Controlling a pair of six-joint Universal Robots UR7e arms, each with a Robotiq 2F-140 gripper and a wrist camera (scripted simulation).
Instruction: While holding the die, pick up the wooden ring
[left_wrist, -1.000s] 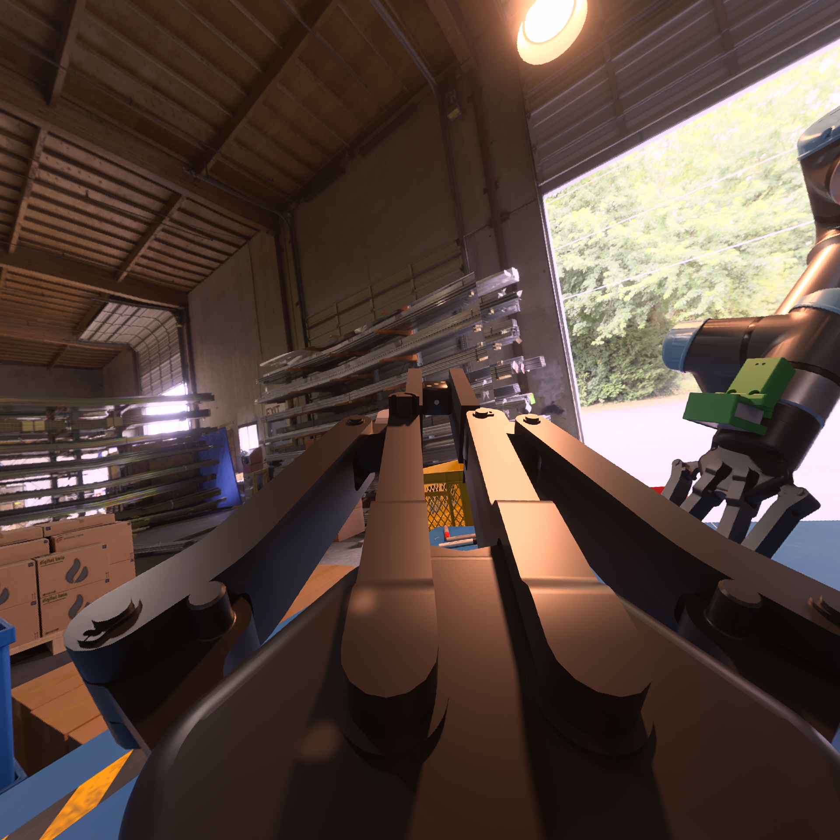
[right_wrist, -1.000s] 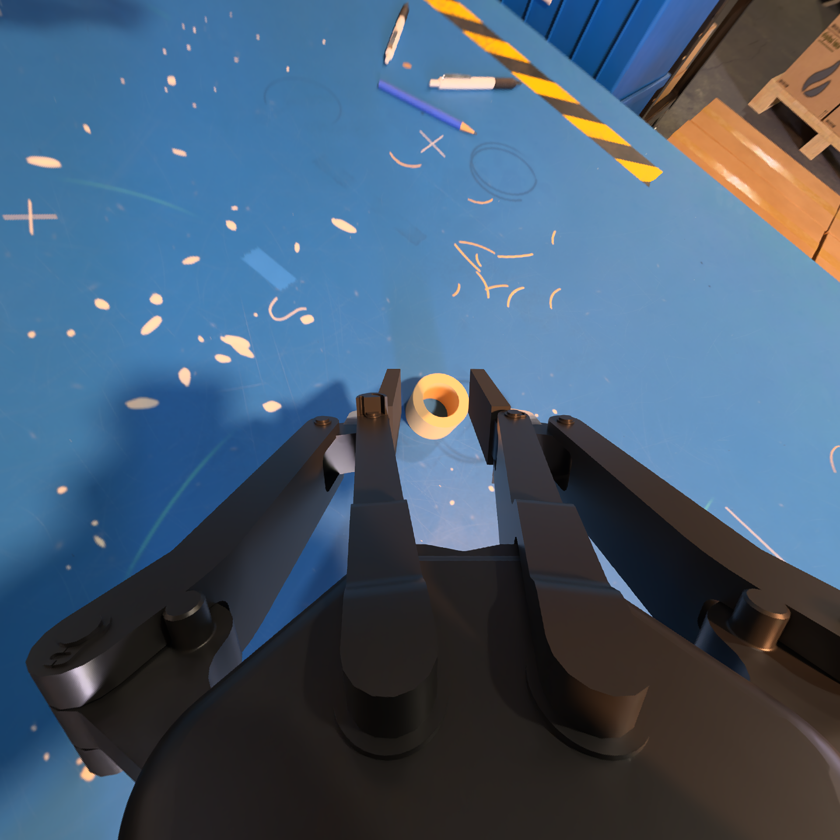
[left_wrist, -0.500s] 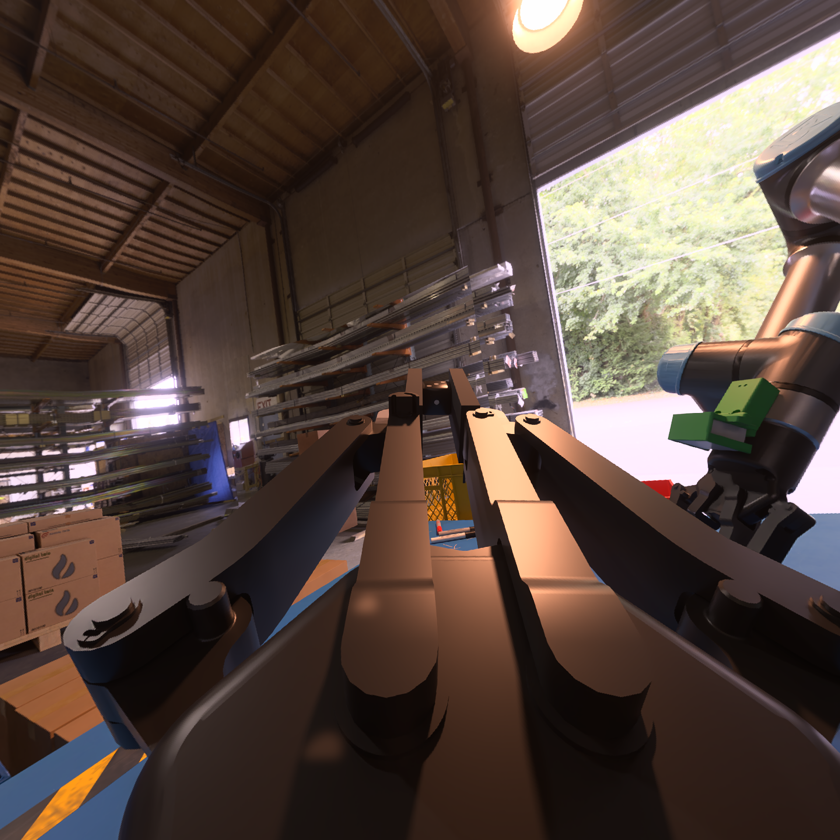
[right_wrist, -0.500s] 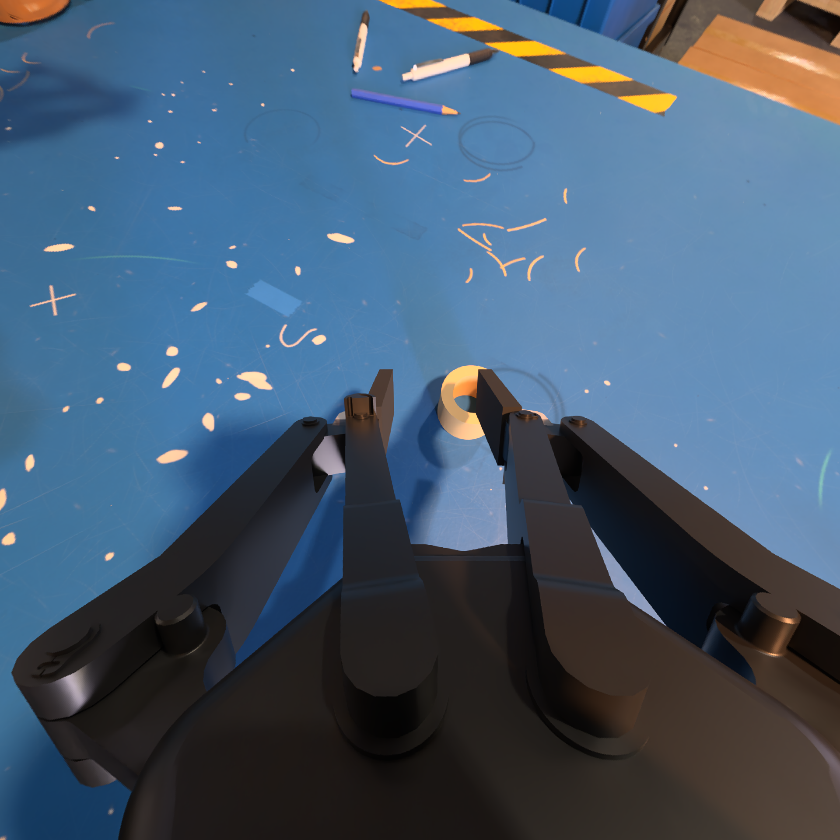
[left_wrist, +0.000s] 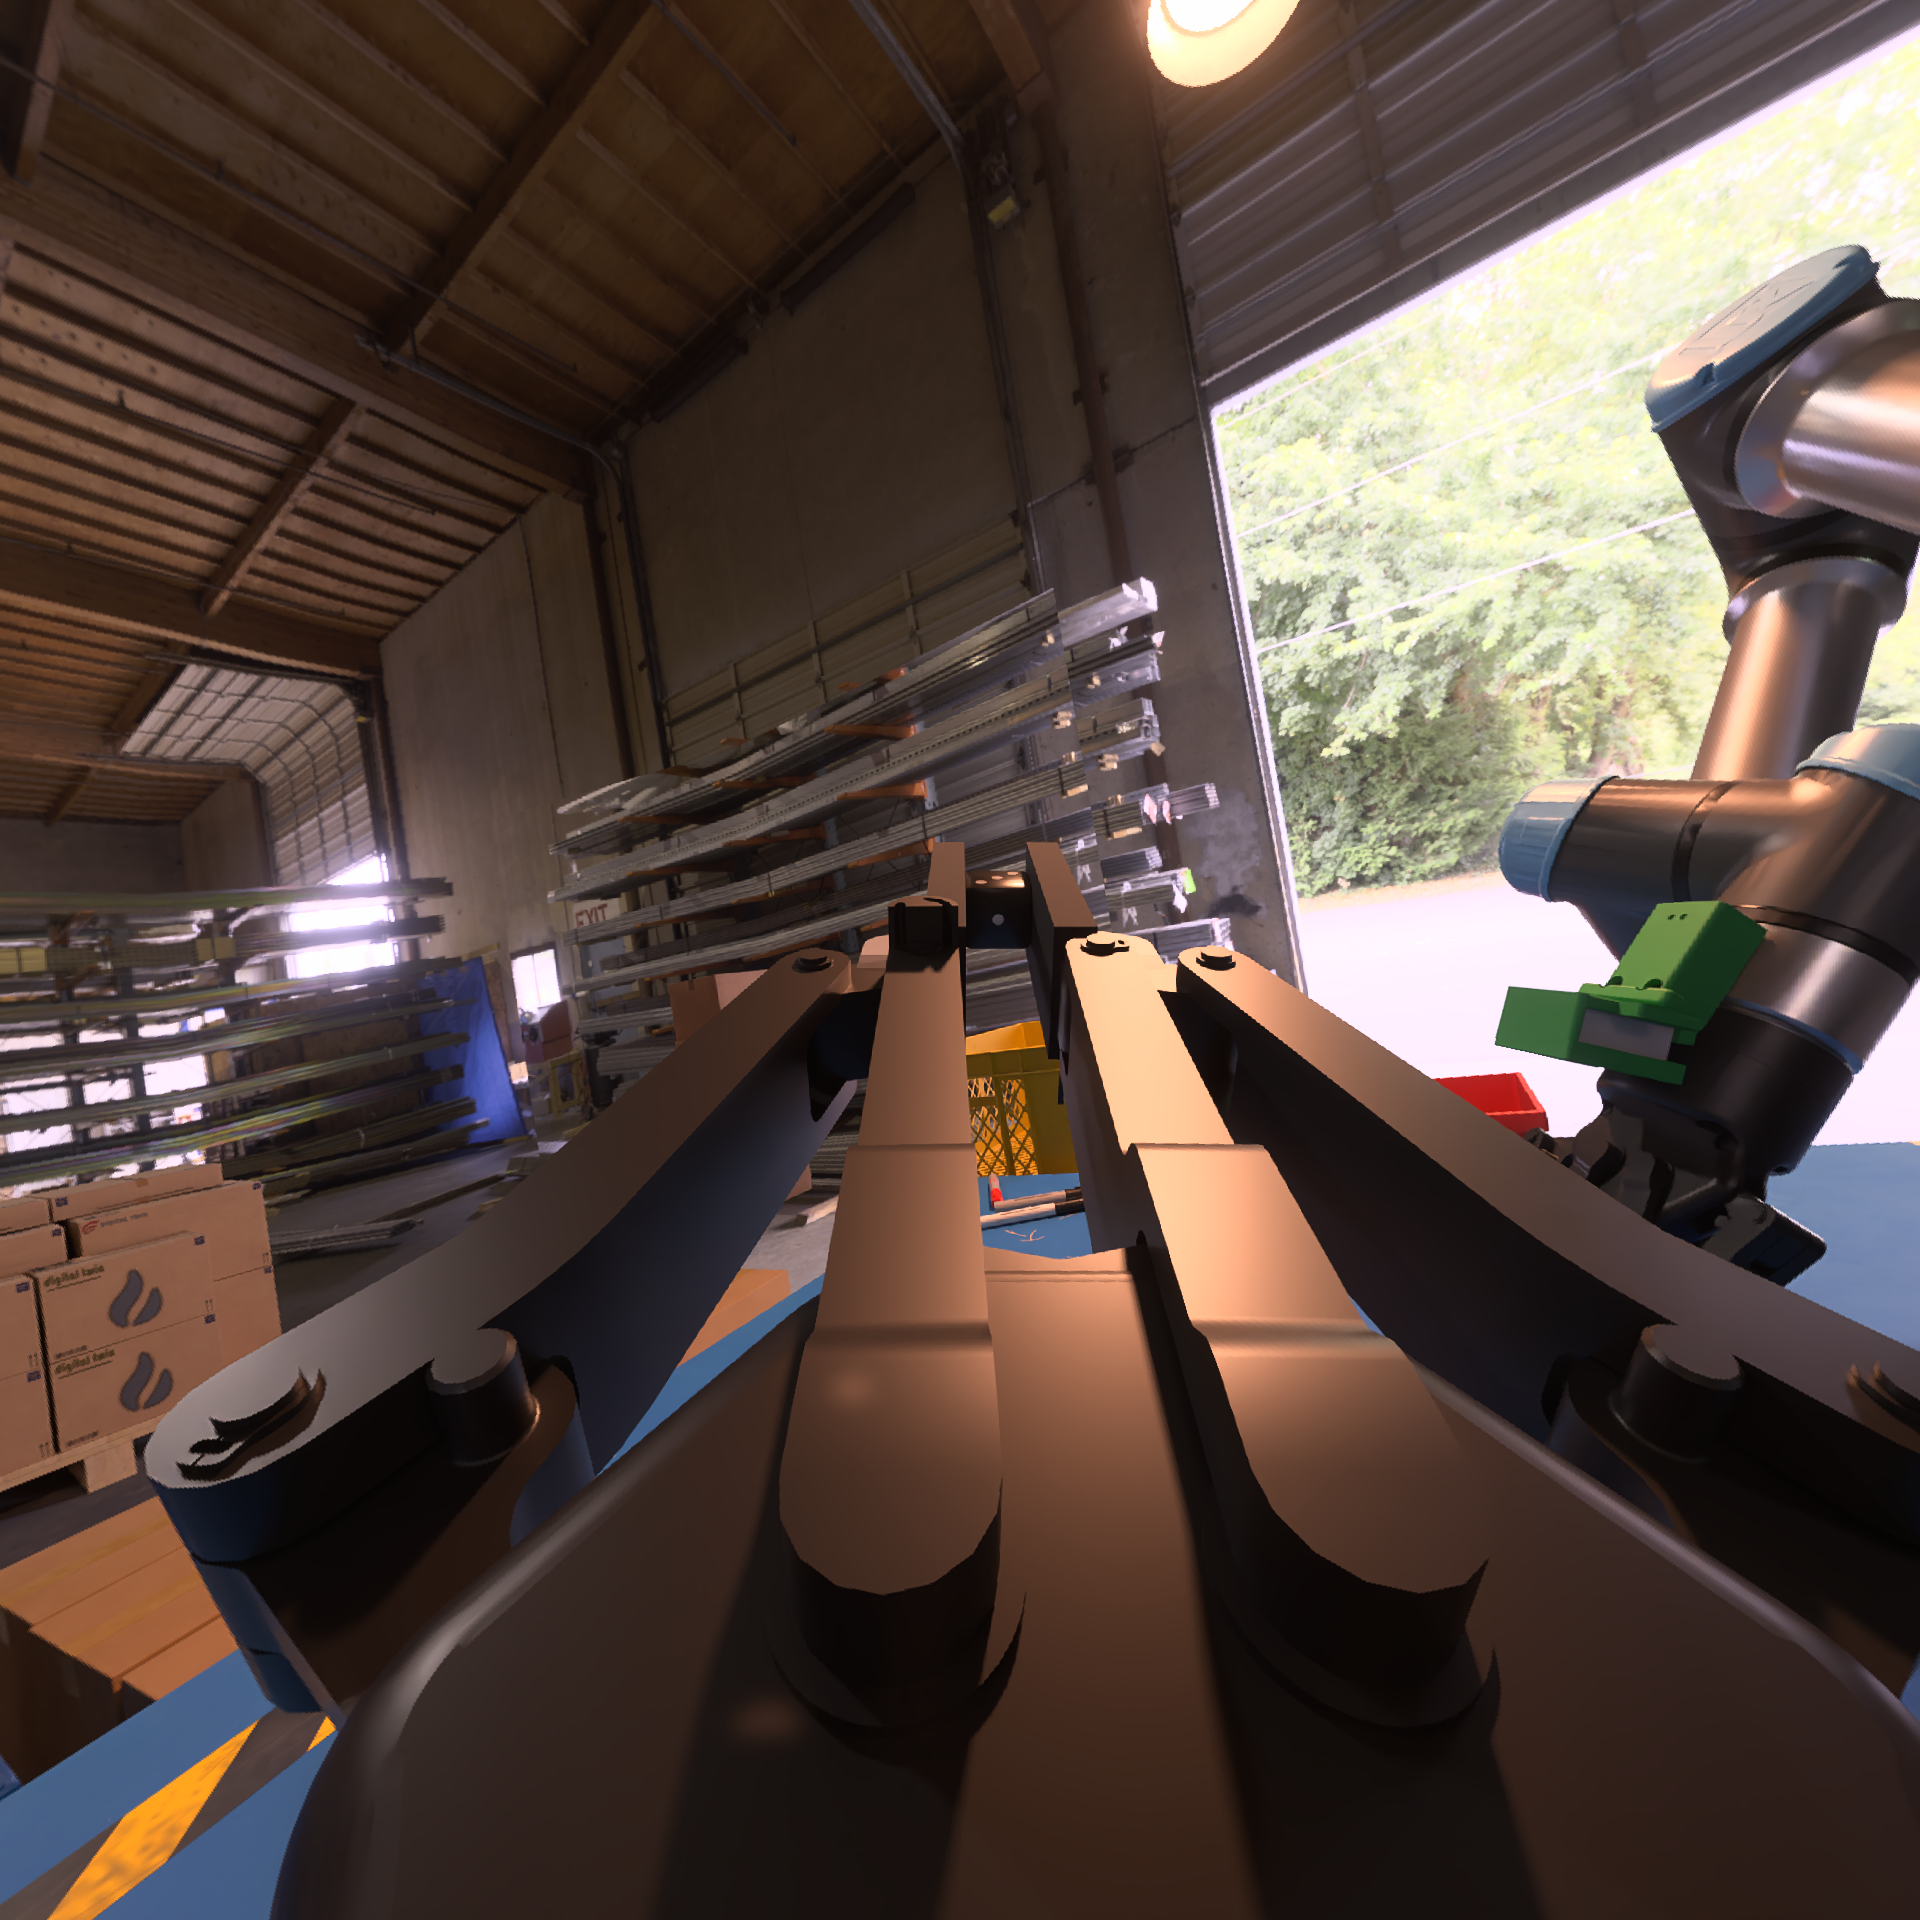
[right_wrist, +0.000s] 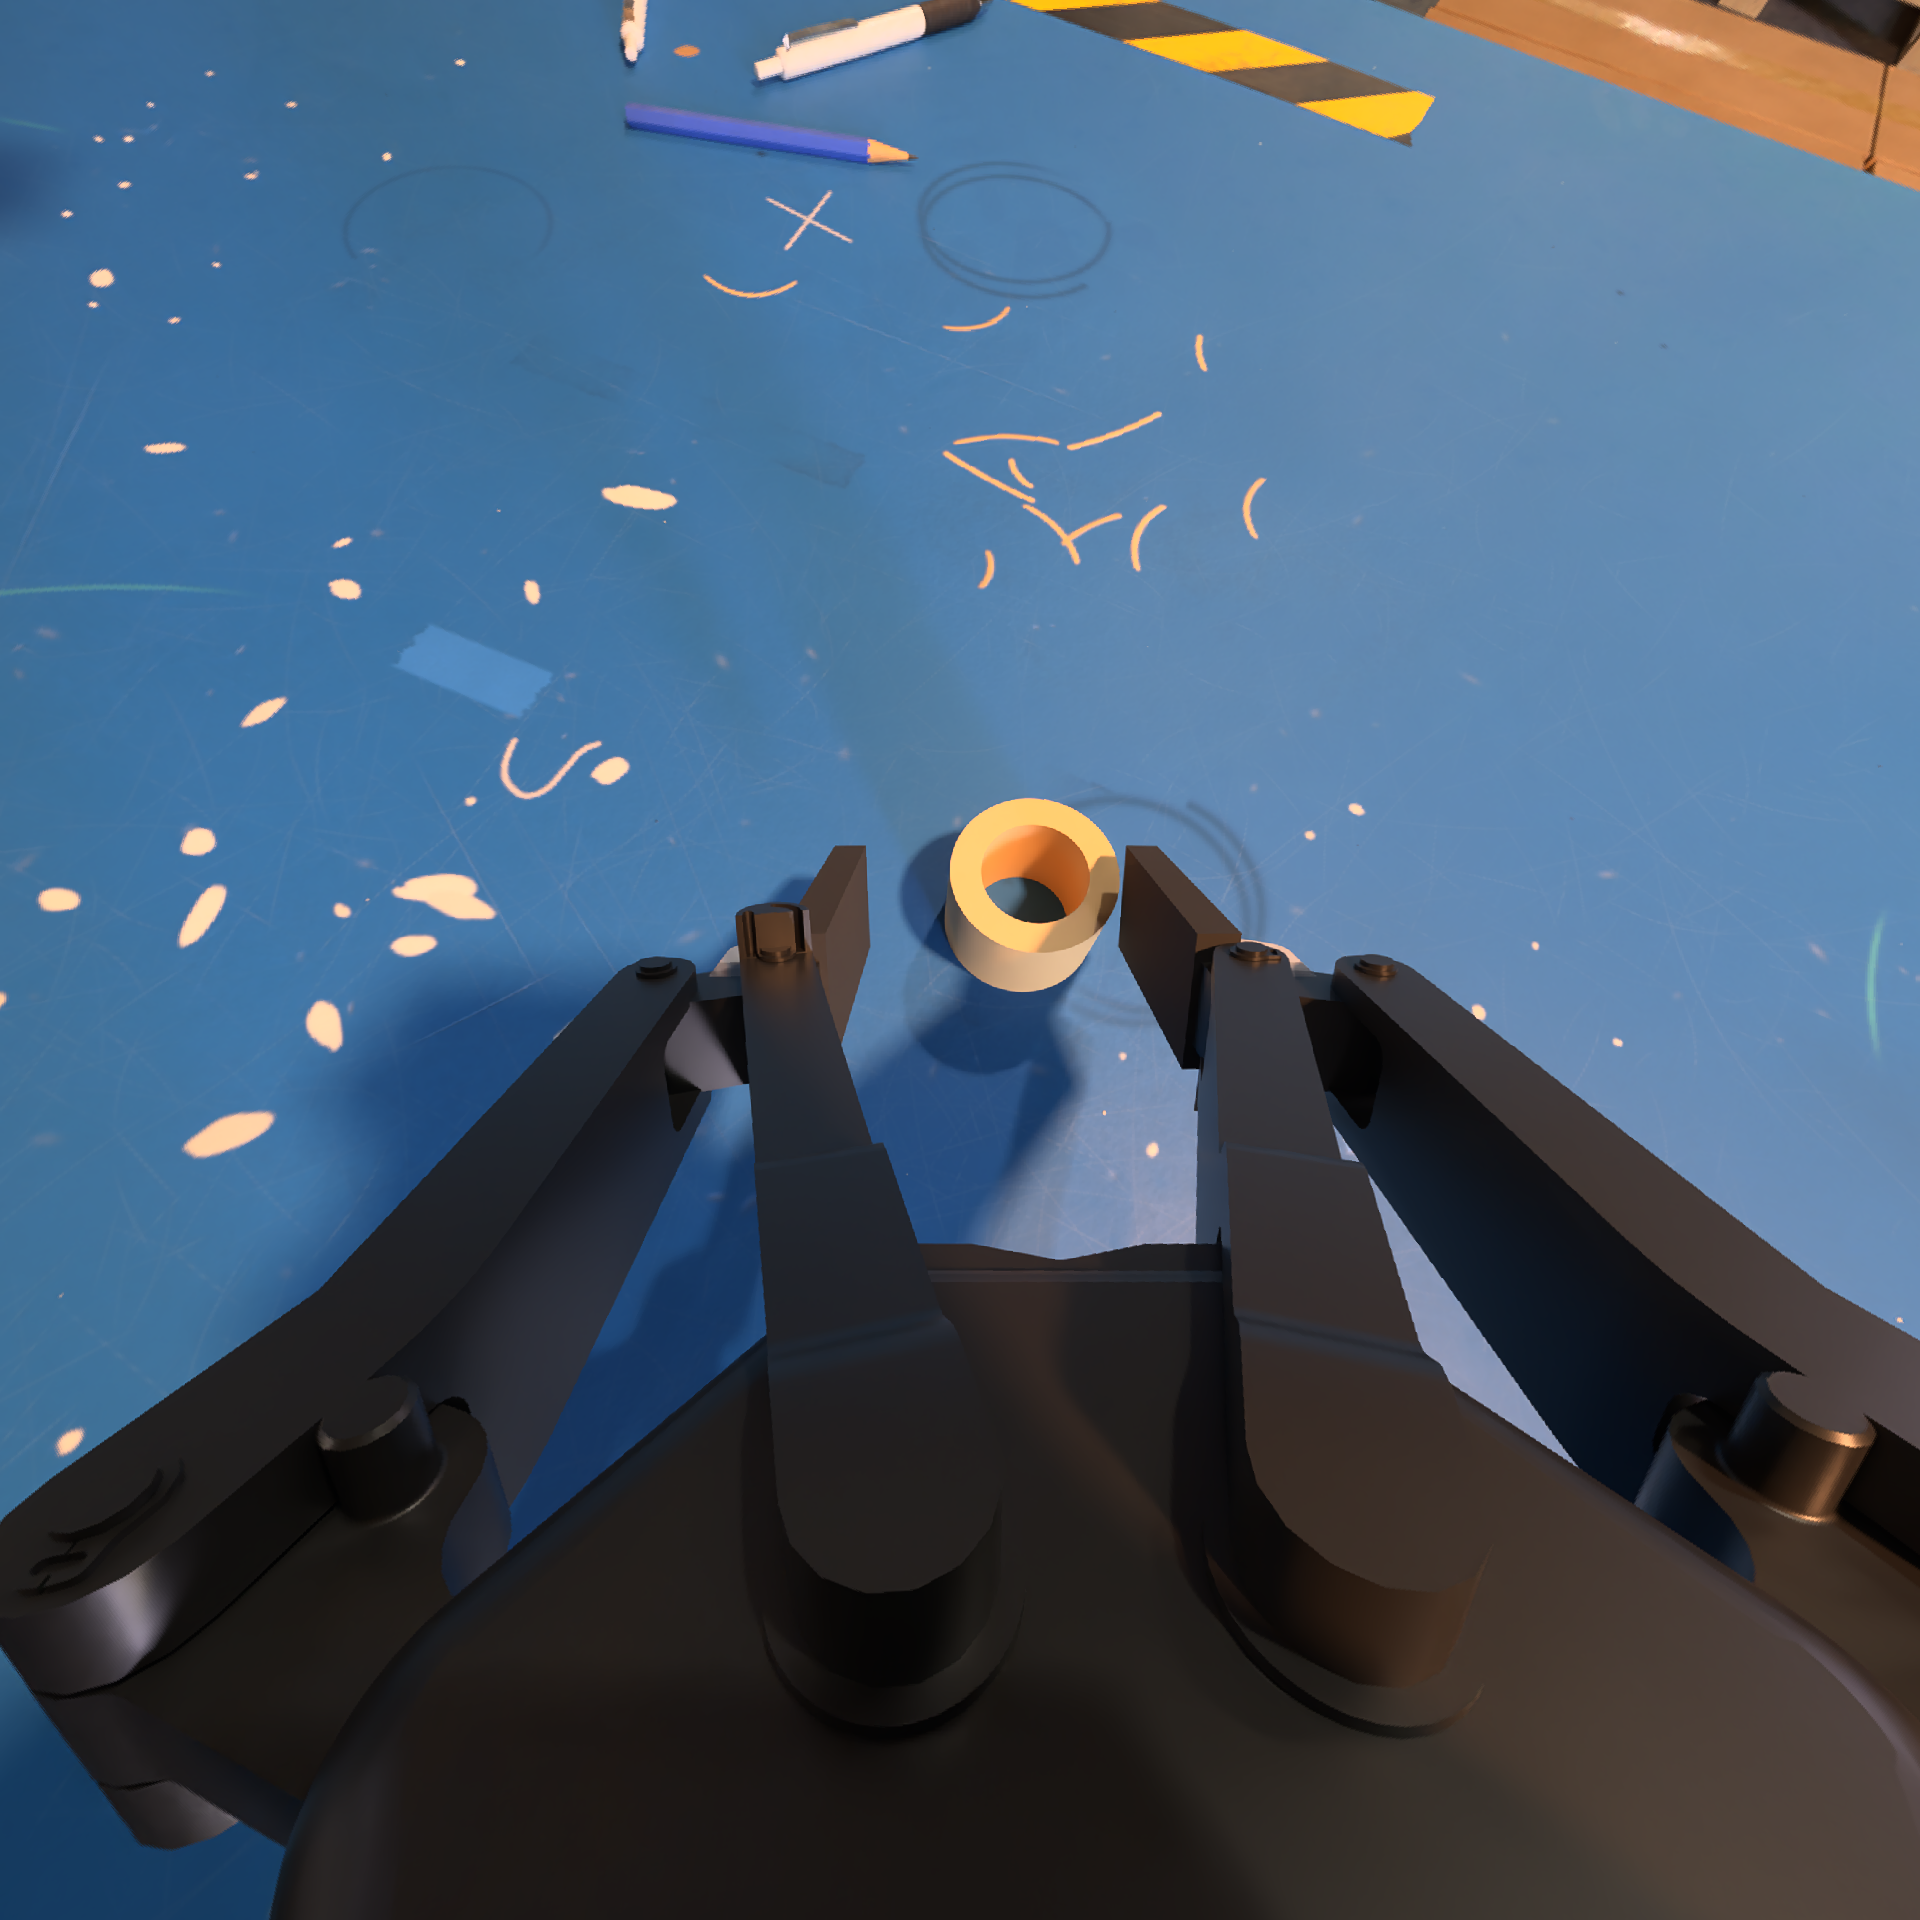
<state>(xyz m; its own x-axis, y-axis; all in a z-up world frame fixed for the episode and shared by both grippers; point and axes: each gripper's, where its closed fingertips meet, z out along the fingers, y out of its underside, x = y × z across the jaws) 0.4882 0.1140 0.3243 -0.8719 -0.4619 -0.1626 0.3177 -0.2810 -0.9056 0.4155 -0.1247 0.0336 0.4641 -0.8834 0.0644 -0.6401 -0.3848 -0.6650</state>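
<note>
With the left gripper fingers pinching the dark die, the right gripper fingers stand spread around the wooden ring on the counter, so closing comes next.

Left hand raised over the counter, pinching a small dark die

The two fingers close on the die near their tips, and the hand points out level into a warehouse with a timber roof and a lit ceiling lamp. Behind the fingertips stand racks of long metal bars; a yellow crate shows in the gap between the fingers, with pens lying on the blue counter below it. Cardboard boxes sit low at the left. At the right, the other arm, carrying a green block, reaches down beside a red bin before the open doorway and trees.
</note>
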